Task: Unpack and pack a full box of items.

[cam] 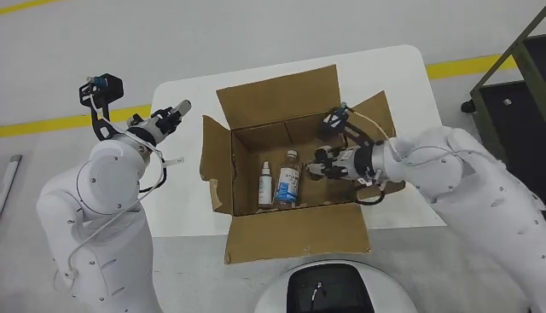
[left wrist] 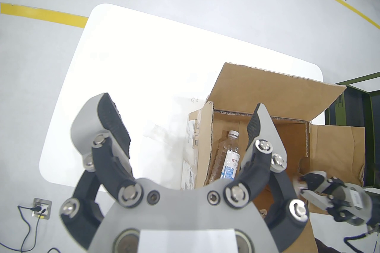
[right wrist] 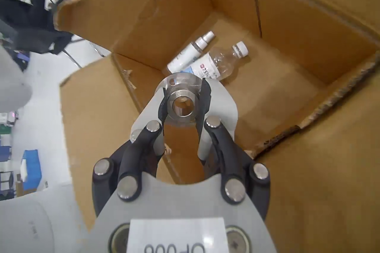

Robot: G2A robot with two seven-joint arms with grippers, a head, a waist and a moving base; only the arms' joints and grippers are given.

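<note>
Tabletop (cam: 394,67) box (cam: 275,100); metal fitting (right wrist: 172,100) in right claw (right wrist: 184,92)

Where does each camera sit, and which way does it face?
Top view: above the arms, looking down at the table and open box; both arms show.
Left wrist view: on the left arm, facing the box from outside; its open jaws show.
Right wrist view: on the right arm, looking into the box; its jaws grip a metal piece.
Shared: all see the water bottle.

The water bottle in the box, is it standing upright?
No, the water bottle lies on its side on the floor of the box, beside the spray bottle.
</note>
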